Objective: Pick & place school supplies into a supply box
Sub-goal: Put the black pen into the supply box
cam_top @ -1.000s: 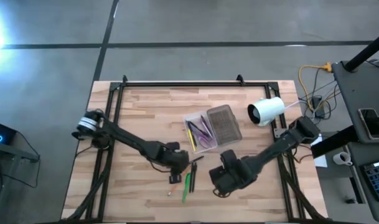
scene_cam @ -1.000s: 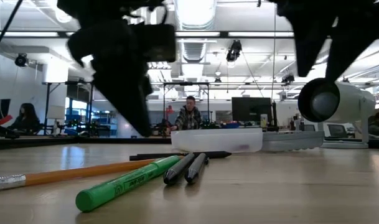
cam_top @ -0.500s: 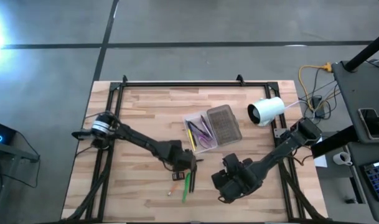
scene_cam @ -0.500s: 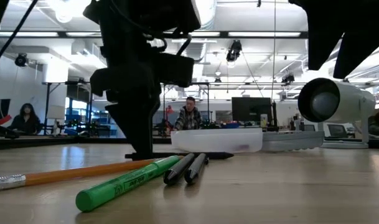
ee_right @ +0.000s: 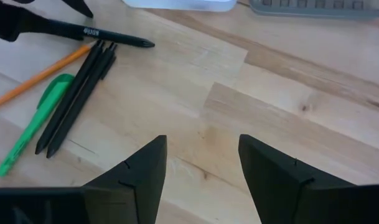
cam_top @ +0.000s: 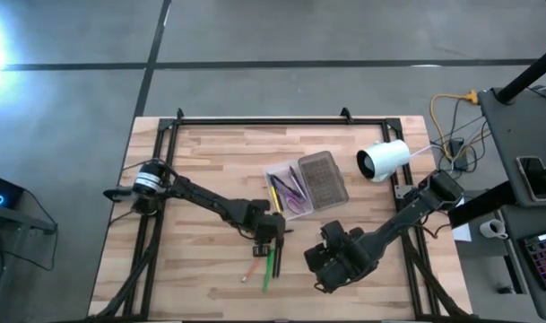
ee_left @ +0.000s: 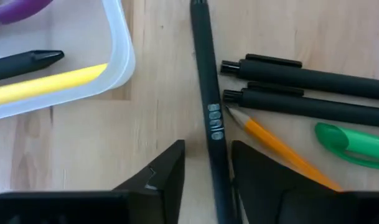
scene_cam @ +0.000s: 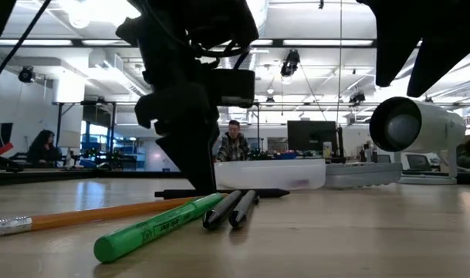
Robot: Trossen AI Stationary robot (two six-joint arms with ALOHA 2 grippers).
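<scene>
One black pen (ee_left: 209, 99) lies on the table between the two dark fingers (ee_left: 164, 177) of the left gripper (cam_top: 271, 229). The fingers are open with the pen in the gap, and they do not squeeze it yet. The pen lies just beside the supply box (cam_top: 290, 190), with its far end near the corner of the clear tray.

Two more black pens (ee_left: 304, 93) lie side by side close to it. An orange pencil (ee_left: 279, 152) has its tip near them, and a green pen (ee_left: 354, 144) lies beyond that. Inside the tray I can see a yellow pencil (ee_left: 49, 84), another black pen (ee_left: 24, 62) and something purple (cam_top: 289, 190).

A second ago the left gripper was up above the table, more to the left of the pens. Half a second ago it had come down close to the end of the black pen. Now it has slid a bit more to the right and sits low over the pen. I think the next thing is to close on the pen and lift it into the box.

The right gripper (cam_top: 331, 260) waits near the front of the table, well apart from the pens. Its fingers are open and hold nothing. It has hardly moved in the last half second.

A white lamp (cam_top: 383, 160) sits to the right of the box and has not moved.
</scene>
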